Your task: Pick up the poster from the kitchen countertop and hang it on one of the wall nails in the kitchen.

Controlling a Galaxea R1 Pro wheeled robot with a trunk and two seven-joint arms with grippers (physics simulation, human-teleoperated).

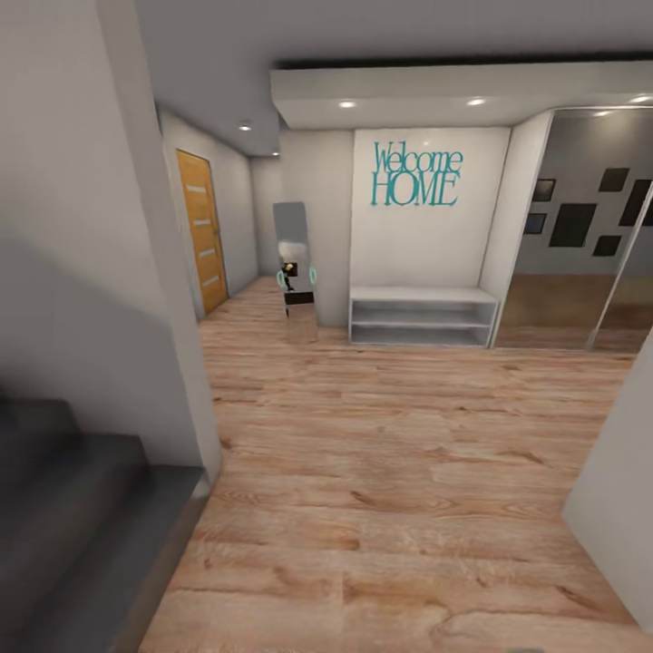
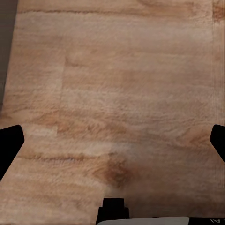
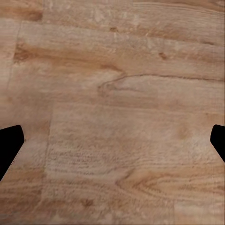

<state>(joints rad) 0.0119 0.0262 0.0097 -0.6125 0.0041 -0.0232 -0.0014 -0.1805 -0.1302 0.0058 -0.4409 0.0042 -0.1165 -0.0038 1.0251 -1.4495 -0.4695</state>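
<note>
The poster and the kitchen countertop are out of view; I am in a hallway. In the left wrist view my left gripper (image 2: 112, 140) is open, its two black fingertips (image 2: 9, 145) far apart at the picture's edges, with only wooden floor (image 2: 117, 84) between them. The right wrist view has my right gripper (image 3: 112, 143) open the same way, black fingertips (image 3: 8, 145) wide apart over bare wooden floor (image 3: 117, 103). Neither gripper holds anything.
Ahead, teal "Welcome HOME" lettering (image 1: 416, 174) hangs above a low white shelf bench (image 1: 423, 316). A narrow standing mirror (image 1: 295, 272) reflects the robot. A wooden door (image 1: 202, 231) is at left, mirrored wardrobe doors (image 1: 580, 236) at right. A dark grey stair (image 1: 73, 508) and a wall corner (image 1: 172, 299) crowd my left; wooden floor (image 1: 390, 472) stretches ahead.
</note>
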